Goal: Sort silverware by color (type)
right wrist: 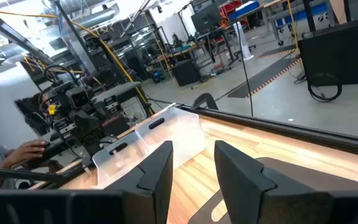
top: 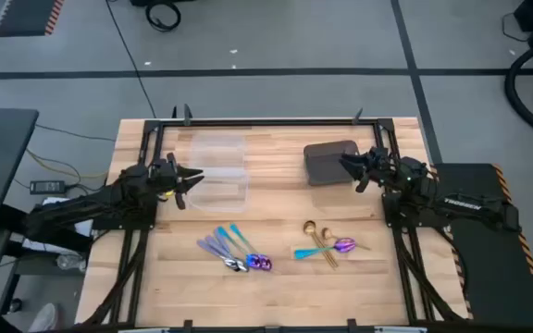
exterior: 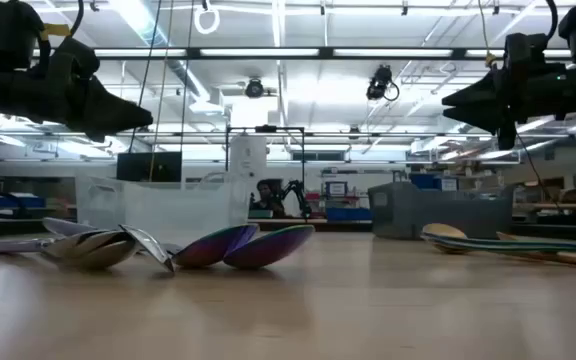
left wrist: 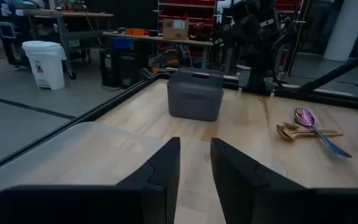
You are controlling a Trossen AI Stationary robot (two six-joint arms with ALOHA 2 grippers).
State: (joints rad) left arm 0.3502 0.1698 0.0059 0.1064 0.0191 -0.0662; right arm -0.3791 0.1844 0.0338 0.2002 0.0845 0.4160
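The silverware lies flat on the wooden table in two heaps. The left heap point(top: 234, 252) holds lavender-handled and teal-handled pieces with purple heads point(exterior: 253, 245). The right heap point(top: 325, 247) holds gold pieces and a single teal-handled one point(left wrist: 306, 127). My left gripper point(top: 191, 179) hangs open above the left end of the near clear tub point(top: 220, 191), with nothing between its fingers point(left wrist: 166, 168). My right gripper point(top: 353, 171) hangs open beside the dark grey bin point(top: 329, 162), above its right edge, also with nothing between its fingers point(right wrist: 160, 168).
A second clear tub point(top: 216, 149) stands behind the near one, at the table's far left. The dark grey bin point(left wrist: 194, 93) stands at the far right. A black frame rail point(top: 266, 121) runs along the far edge. Bare wood lies between the two heaps.
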